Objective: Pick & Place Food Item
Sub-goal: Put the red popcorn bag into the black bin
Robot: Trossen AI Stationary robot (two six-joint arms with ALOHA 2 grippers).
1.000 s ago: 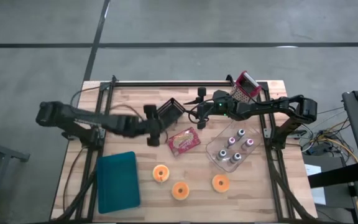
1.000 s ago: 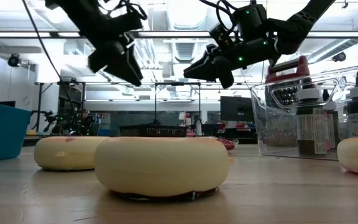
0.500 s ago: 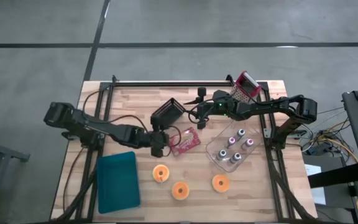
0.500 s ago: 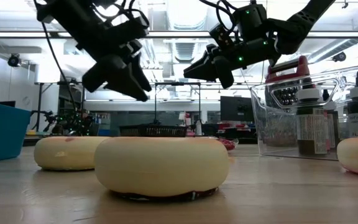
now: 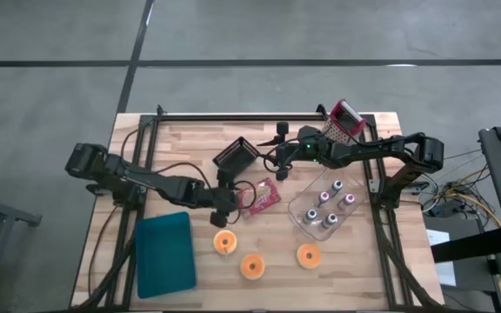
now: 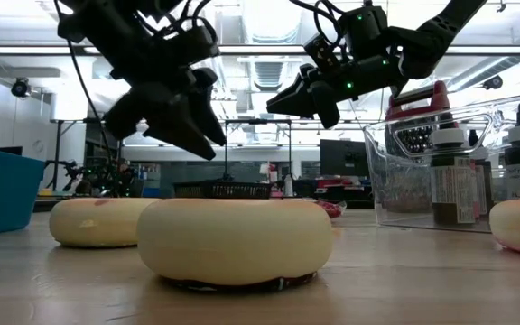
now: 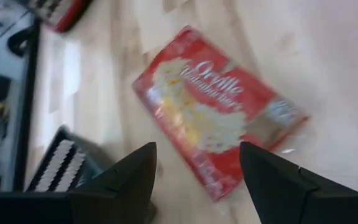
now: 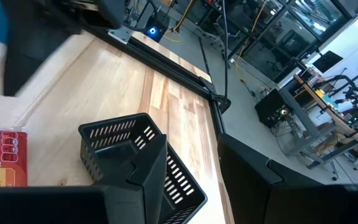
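Jaws of the left gripper (image 5: 225,203) stand parted and hold nothing, hovering above the counter (image 5: 181,139) just beside the red popcorn packet (image 5: 257,196); in the left wrist view the packet (image 7: 219,127) lies flat on the wood between and beyond the two dark fingers (image 7: 123,177), not touched by them.

At the counter's left edge lies a teal tray (image 5: 164,253). Along the near side sit three orange-centred doughnuts (image 5: 224,242), well apart from one another. A black slotted basket (image 5: 236,155) rests toward the middle rear, near the packet.

Farther right, the right gripper (image 5: 278,163) hangs above the counter beside that basket, its jaws partly parted with nothing between them. A clear box of small bottles (image 5: 324,209) stands to the packet's right, and a red-handled grater (image 5: 344,119) sits at the far right rear corner.
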